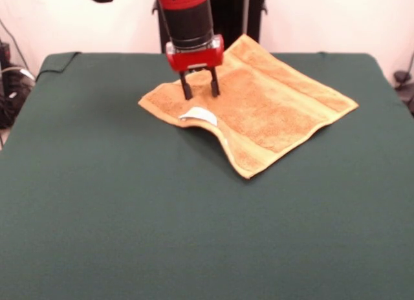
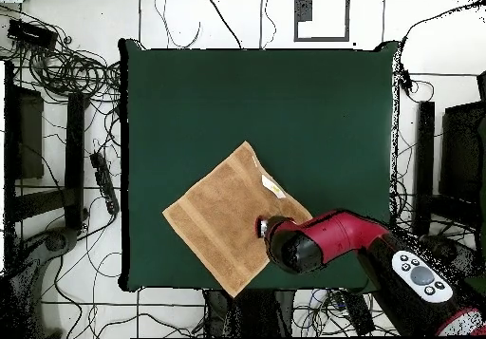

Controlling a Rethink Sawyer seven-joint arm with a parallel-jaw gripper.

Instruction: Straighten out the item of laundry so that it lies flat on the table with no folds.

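Towel (image 1: 259, 109) sits toward the table's (image 1: 97, 203) robot-side edge, mostly spread. Claw (image 1: 200, 93) is almost fully open, tips down on the towel just behind the label (image 1: 199, 116), holding nothing. Edge beside the label looks rippled; next move probably a pinch and outward pull there.
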